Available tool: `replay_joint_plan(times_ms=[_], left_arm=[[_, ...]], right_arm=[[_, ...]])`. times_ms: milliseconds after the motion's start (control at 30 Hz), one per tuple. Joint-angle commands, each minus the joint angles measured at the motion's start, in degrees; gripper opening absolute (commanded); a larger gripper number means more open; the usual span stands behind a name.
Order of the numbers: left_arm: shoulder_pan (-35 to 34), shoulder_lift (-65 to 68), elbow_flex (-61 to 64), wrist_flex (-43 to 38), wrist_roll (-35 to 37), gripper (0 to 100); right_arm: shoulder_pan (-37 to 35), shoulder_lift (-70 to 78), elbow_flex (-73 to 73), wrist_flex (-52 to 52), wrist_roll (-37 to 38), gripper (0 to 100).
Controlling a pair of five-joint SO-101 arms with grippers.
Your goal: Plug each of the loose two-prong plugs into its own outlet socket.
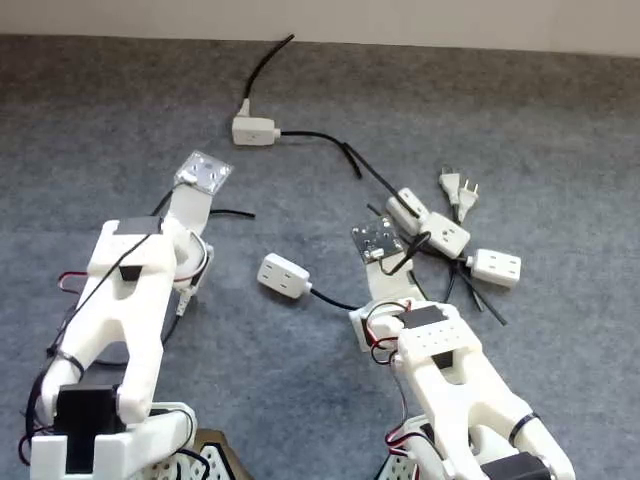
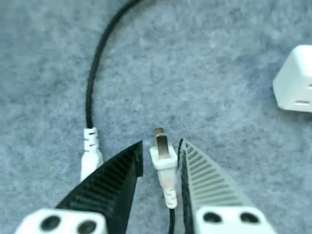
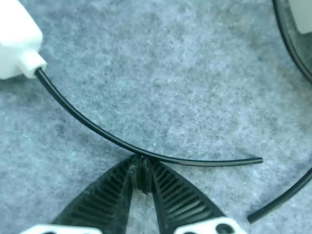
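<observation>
Fingers at work: left fingers [image 2: 117, 175] flank a plug, right fingers [image 3: 114, 190] hold a cord

Item 1, left fingers: slightly spread, one on each side of a white two-prong plug [image 2: 163, 158] that lies on the grey carpet [image 2: 219, 58]. As I read it, not yet pinched.
Item 2, right fingers: pressed together on a black cord [image 3: 87, 124] that runs from a white outlet [image 3: 14, 44].
Step in hand: plug pick-up.
Next move calls for: closing squarely on the plug body, then lining its prongs up with an outlet's slots.
Also present: a second loose plug [image 1: 458, 187].
Readable writing: none.
</observation>
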Motion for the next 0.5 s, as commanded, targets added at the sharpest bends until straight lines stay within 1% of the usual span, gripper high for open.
replay_joint_plan(times_ms=[0, 367, 467], left_arm=[[0.75, -2.24, 3.38, -2.11, 0.09, 13], [0.48, -2.24, 4.88, -2.11, 0.26, 13], [0.48, -2.24, 5.76, -3.16, 0.35, 13]], right_arm=[[-0.66, 0.13, 0.13, -0.75, -0.62, 1.3], [-0.66, 0.13, 0.13, -0.75, -0.62, 1.3], [-0.66, 0.13, 0.13, -0.75, -0.62, 1.3]])
